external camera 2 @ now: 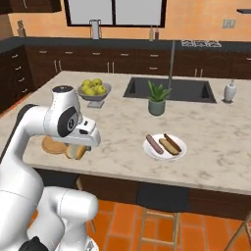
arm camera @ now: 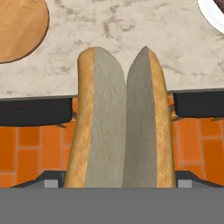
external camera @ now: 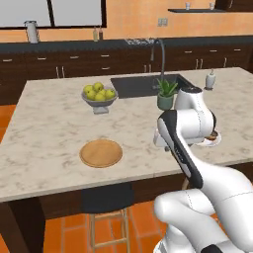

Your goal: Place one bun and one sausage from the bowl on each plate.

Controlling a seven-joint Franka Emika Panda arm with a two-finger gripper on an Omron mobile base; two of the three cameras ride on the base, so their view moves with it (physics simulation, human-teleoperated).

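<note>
A: We have the split, golden-crusted hot-dog bun point(arm camera: 122, 122) clamped lengthwise in the gripper point(external camera 2: 76, 151), jaws spread wide around it. It hangs at the front edge of the marble-topped bench point(external camera: 49, 123), partly out over the orange tiled floor point(arm camera: 26, 153).

B: So if our hold loosens now, the bun drops past the edge rather than onto stone. Where are we bound?

A: The flat orange-tan round plate point(external camera: 101, 153) sits bare, near the bench's front edge, just beside us. The white rimmed plate point(external camera 2: 165, 147) already carries a bun and two sausages.

B: Then the danger is setting down short: the tan plate is rimless and close to the edge, so the bun could roll off it.
</note>
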